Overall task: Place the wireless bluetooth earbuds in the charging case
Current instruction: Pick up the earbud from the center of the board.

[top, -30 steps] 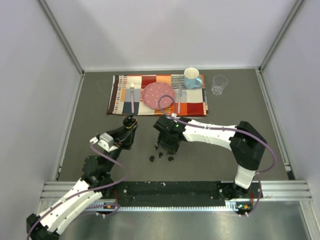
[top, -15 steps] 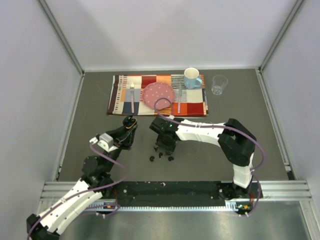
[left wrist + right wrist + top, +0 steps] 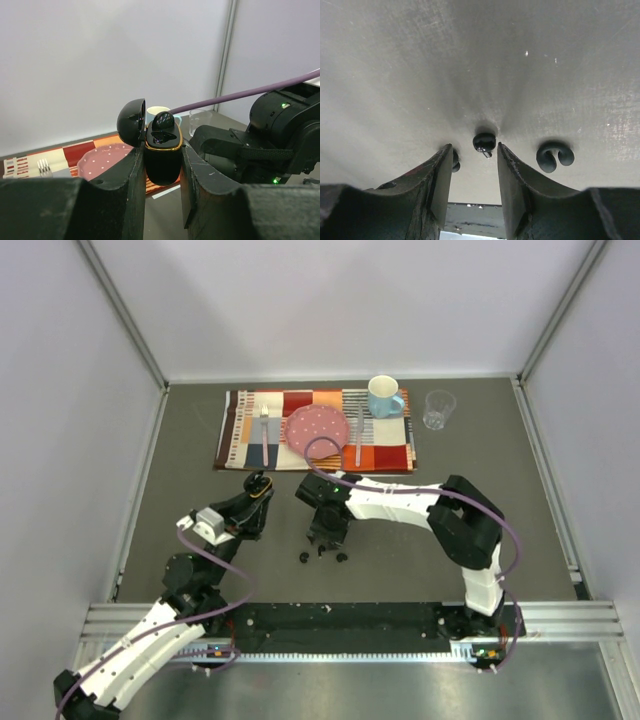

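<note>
Looking at what could go wrong here: the charging case (image 3: 162, 155) is clamped in the left jaws, shut tight on its body, lid flipped open, and one socket looks to be filled by a rounded black bud (image 3: 163, 121). The right jaws are set partly open, low over the desk (image 3: 530, 60), nothing gripped, with one earbud (image 3: 484, 142) lying between the tips. It's sat closer to one finger than the other, so it could easily be shoved sideways or squirted out when pinched, being so small and rounded. A second earbud (image 3: 455, 161) is tucked right beside the other finger and could be knocked or caught too. A third earbud (image 3: 554, 156) is lying off to the side, probably safe
</note>
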`<move>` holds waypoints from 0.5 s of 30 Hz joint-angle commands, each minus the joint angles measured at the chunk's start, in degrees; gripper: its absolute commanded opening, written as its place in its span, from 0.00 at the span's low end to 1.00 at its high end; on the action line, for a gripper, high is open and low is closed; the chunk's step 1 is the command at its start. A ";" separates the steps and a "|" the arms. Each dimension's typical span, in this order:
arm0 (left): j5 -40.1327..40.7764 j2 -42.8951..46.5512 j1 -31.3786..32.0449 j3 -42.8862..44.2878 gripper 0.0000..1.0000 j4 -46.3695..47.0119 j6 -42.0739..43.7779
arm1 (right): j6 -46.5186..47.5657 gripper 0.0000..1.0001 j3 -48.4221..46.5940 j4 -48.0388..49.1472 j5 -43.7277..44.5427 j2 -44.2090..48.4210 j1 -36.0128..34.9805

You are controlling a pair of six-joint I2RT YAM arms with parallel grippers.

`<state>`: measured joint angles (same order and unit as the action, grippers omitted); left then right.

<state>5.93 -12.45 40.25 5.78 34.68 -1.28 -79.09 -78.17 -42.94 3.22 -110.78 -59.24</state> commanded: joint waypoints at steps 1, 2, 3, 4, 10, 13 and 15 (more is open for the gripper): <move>1.01 0.93 -0.17 -0.77 0.00 1.27 0.75 | 0.25 0.40 -2.51 -1.18 0.29 -1.63 -0.43; 1.01 0.93 -0.26 -0.77 0.00 1.36 0.75 | 0.25 0.40 -2.51 -1.27 0.20 -1.63 -0.52; 0.92 0.93 -0.17 -0.77 0.00 1.36 0.75 | 0.34 0.40 -2.43 -1.36 0.20 -1.80 -0.44; 0.83 0.85 -0.17 -0.77 0.00 1.36 0.84 | 0.25 0.40 -2.42 -1.45 0.29 -1.89 -0.43; 1.01 0.41 -0.26 -1.12 0.00 1.80 0.75 | 0.34 0.39 -2.34 -1.71 0.56 -2.33 -0.52; 1.10 0.50 -0.17 -1.21 0.00 1.89 0.75 | 0.52 0.37 -2.42 -1.71 0.56 -2.68 -0.43; 1.27 0.41 -0.17 -1.21 0.00 1.80 0.75 | 0.69 0.36 -2.60 -1.80 0.73 -3.03 -0.35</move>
<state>6.57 -12.14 40.25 5.02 34.59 -1.28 -78.98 -78.50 -43.55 3.18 -112.84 -59.24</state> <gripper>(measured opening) 0.320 0.372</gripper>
